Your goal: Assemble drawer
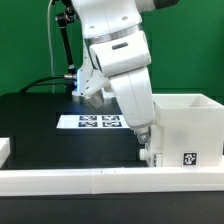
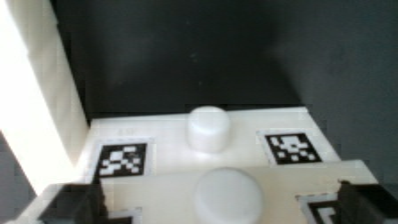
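Observation:
The white box shell [image 1: 185, 125] stands at the exterior view's right, a tag [image 1: 189, 158] on its front. My gripper [image 1: 147, 150] is low at the shell's left wall. In the wrist view two white drawer fronts with tags [image 2: 121, 158] [image 2: 290, 148] and rounded knobs [image 2: 208, 128] stand right under the gripper [image 2: 217, 205]. The dark fingers [image 2: 71, 205] stand wide apart at the drawer fronts' two sides, jaws open. The long low white rail runs beside the drawer fronts. The arm partly hides the drawer fronts in the exterior view.
The marker board [image 1: 100, 122] lies on the black table behind the arm. The long low white rail [image 1: 90, 181] runs along the front edge. A small white piece [image 1: 4, 149] shows at the exterior view's far left edge.

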{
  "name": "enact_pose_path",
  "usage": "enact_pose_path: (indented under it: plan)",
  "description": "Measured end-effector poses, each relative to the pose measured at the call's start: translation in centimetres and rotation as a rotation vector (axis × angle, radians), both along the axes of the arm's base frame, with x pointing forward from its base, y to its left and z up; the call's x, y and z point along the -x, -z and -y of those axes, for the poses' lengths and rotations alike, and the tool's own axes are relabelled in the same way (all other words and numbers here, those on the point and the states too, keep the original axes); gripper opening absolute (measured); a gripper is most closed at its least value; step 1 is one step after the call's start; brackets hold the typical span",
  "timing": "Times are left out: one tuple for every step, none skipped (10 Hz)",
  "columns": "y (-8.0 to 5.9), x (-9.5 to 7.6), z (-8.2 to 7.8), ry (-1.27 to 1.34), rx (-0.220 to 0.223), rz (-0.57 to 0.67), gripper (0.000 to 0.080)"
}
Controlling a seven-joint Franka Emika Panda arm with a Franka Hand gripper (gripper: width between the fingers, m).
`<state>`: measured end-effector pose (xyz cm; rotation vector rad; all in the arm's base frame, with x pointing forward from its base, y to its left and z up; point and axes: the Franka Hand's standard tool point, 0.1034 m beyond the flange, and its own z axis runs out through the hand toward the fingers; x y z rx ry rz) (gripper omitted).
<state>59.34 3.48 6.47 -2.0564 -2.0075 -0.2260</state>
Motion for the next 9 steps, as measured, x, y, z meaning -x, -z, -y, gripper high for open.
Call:
enact_pose_path:
  plan:
    - [0.0,-0.1,0.0,0.009,0.004,0.005,0.0649]
    - [0.1,-0.1,0.0,0.01,0.007,0.003,0.0649]
    - [0.1,-0.1,0.3,0.009,0.007,0.003,0.0649]
    - [0.1,0.1,1.6,0.003,0.008,-0.003,0.0649]
    - [-0.3,0.3,3.5,0.013,0.014,-0.01,0.0649]
    - [-0.7,0.3,5.0,0.031,0.021,-0.011,0.0649]
    - [-1.1,0.3,5.6,0.04,0.025,-0.004,0.0649]
    - [-0.9,0.3,5.5,0.039,0.024,-0.007,0.0649]
    - [-0.8,0.4,5.4,0.039,0.023,-0.01,0.0649]
